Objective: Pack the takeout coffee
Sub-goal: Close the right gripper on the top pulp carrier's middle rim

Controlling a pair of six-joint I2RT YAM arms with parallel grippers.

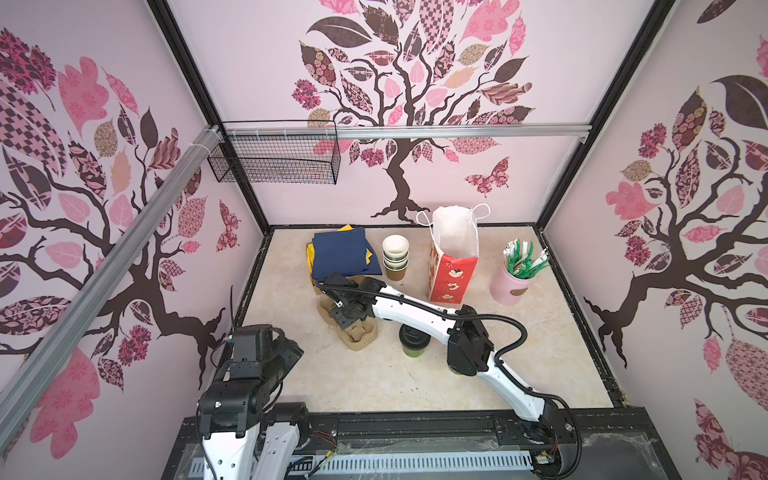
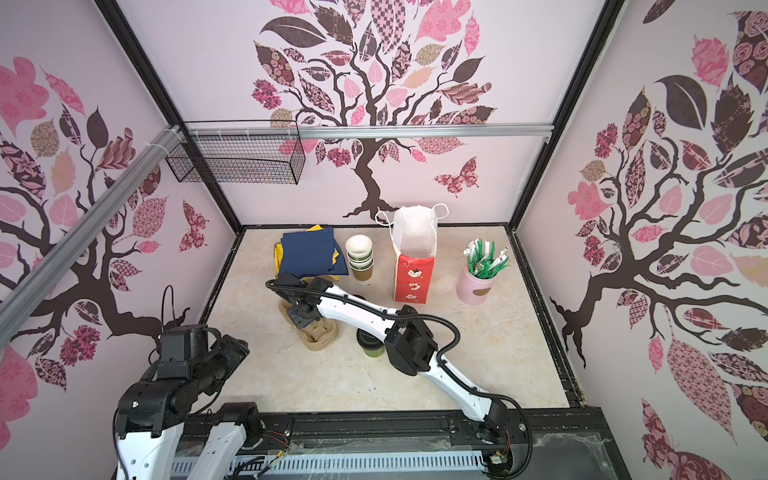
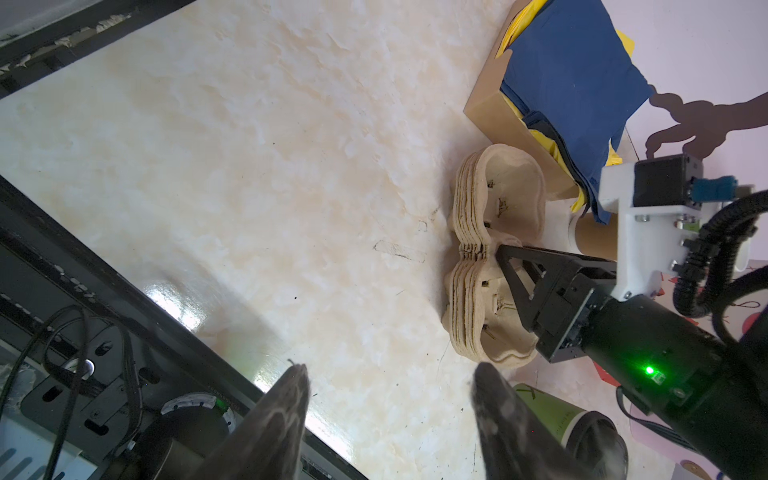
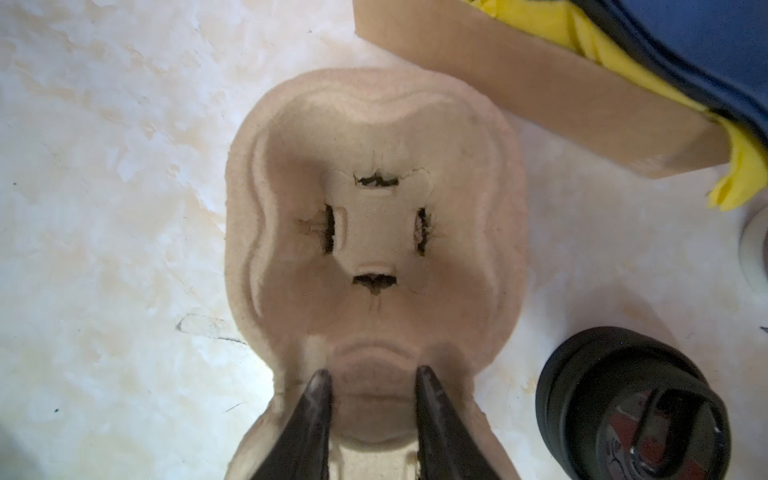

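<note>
1. The right gripper (image 4: 374,386) has its two dark fingers apart, astride the narrow waist of the pulp carrier stack (image 4: 374,166). The tips sit at the flanks of the middle ridge, but I cannot tell whether they press on it.
2. In both top views the gripper's own body covers its tips and the middle of the stack (image 1: 359,334), so only the stack's two ends show.
3. The left gripper (image 3: 390,399) has its fingers spread wide with nothing between them, over bare worktop (image 3: 249,166). Only the blurred tips are in the left wrist view.
4. The right arm reaches from the front right corner diagonally across the worktop to left of its middle. Its elbow is bent low and its wrist is pitched down over the stack.
5. The left arm is folded back on itself at the front left corner.
6. The green cup (image 1: 414,348) stands near the middle of the worktop, just beside the stack's front end on the side toward the right edge. It is upright, its long axis vertical, with the black lid (image 4: 631,407) on top.
7. The right forearm passes over the cup and hides the back of its lid in both top views. The right wrist view shows only the lid, cut off by the frame. Which way the sip opening faces is hard to make out.
8. A cardboard box (image 3: 498,112) of blue and yellow napkins (image 1: 340,253) sits toward the back left corner, just behind the stack.
9. Along the back edge stand nested paper cups (image 1: 395,257), a red bag (image 1: 453,278) and a pink jar (image 1: 509,289).
</note>
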